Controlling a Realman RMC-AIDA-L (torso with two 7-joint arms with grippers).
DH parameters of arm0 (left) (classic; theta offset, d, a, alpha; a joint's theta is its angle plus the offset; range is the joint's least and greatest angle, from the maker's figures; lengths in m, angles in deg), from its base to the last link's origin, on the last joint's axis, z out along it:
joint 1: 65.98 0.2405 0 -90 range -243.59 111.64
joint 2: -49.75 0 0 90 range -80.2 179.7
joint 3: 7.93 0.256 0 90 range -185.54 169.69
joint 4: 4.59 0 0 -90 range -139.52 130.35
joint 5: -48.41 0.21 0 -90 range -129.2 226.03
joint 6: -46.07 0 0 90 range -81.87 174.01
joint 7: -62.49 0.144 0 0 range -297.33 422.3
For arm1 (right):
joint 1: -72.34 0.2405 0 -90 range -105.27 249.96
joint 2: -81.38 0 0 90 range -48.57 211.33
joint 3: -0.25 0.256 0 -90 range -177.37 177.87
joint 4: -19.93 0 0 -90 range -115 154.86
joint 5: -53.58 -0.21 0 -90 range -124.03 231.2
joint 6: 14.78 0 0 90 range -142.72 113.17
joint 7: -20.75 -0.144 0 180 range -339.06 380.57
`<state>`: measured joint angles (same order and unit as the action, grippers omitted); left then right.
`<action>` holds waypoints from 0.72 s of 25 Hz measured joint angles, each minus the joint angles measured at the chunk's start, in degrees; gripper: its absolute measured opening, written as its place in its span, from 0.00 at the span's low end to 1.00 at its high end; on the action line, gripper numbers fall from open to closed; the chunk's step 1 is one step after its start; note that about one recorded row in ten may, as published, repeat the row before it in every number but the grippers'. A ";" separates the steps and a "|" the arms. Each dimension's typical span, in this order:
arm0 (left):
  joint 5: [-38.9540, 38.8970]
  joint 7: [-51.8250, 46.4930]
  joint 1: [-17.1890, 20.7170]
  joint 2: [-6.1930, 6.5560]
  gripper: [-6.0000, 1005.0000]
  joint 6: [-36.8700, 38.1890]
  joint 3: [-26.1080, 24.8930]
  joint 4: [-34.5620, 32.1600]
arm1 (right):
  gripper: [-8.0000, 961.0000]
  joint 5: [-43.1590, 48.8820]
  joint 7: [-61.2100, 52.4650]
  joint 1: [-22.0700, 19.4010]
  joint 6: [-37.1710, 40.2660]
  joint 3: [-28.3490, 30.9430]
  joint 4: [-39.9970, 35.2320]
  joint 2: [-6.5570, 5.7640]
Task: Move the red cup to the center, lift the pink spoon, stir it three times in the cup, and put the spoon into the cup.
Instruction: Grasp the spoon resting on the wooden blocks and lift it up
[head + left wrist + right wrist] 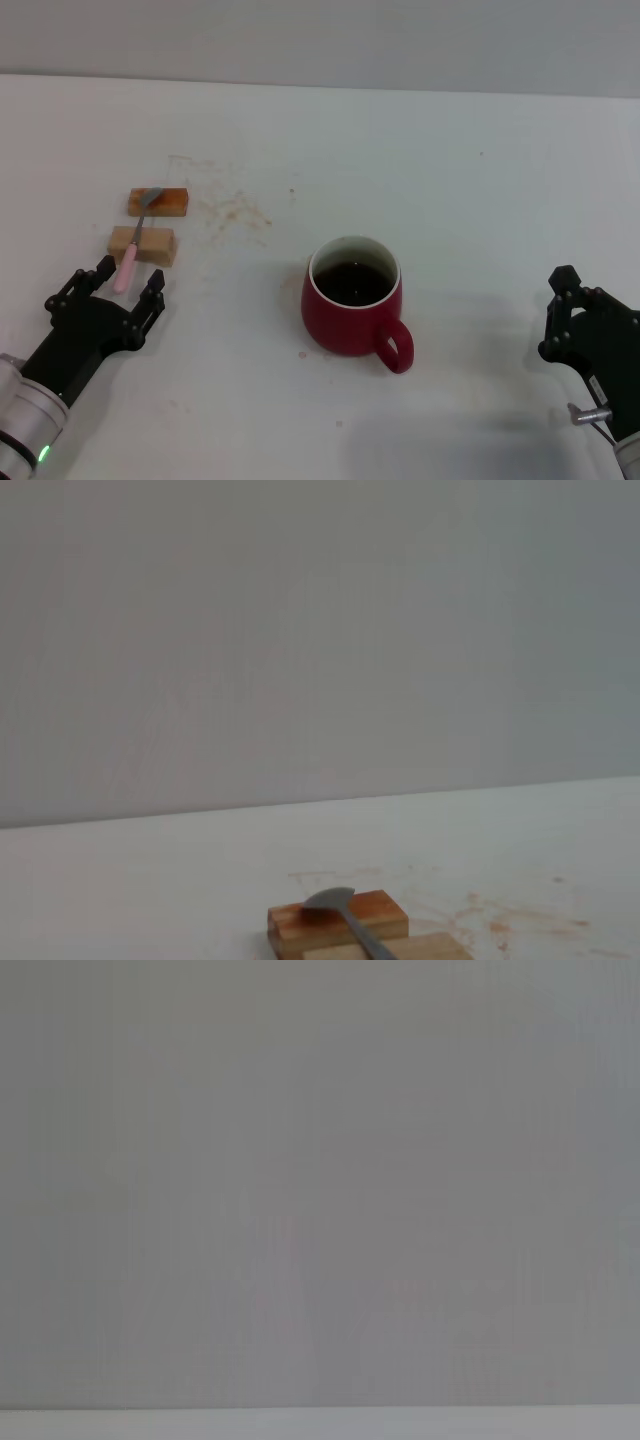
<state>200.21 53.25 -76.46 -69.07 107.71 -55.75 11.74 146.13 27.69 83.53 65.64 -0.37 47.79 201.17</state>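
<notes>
While left gripper [129, 278] hovers fingers apart at handle end of pink spoon [135, 243], spoon rests across two wooden blocks [143, 244]; right gripper [563, 300] shut and empty.

No text, label, brand, number or sign can be read in any view; the cup [352, 310] is plain red with no print; the two blocks [157, 201] bear no marks; the counter [480, 220] shows only brown stains, no writing.
</notes>
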 joint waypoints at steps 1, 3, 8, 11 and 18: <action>0.00 0.13 0.00 0.00 0.62 -0.12 0.05 0.01 | 0.01 0.00 0.01 0.01 0.00 0.00 0.00 0.00; 0.00 0.32 0.01 0.00 0.62 -0.36 0.07 0.01 | 0.01 0.00 0.00 0.05 0.00 0.00 0.00 0.00; -0.01 0.36 0.02 0.00 0.63 -0.55 0.07 0.01 | 0.01 0.00 0.01 0.06 0.00 0.00 0.00 0.00; -0.01 0.34 0.02 0.00 0.62 -0.49 0.07 0.04 | 0.01 0.00 0.00 0.06 0.00 0.00 0.00 0.00; -0.01 0.09 0.03 0.05 0.54 -0.41 -0.04 0.11 | 0.01 0.01 0.01 0.06 0.00 -0.08 0.00 0.00</action>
<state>200.20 53.34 -76.43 -69.02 107.30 -55.79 11.85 146.14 27.69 83.59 65.64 -0.44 47.79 201.17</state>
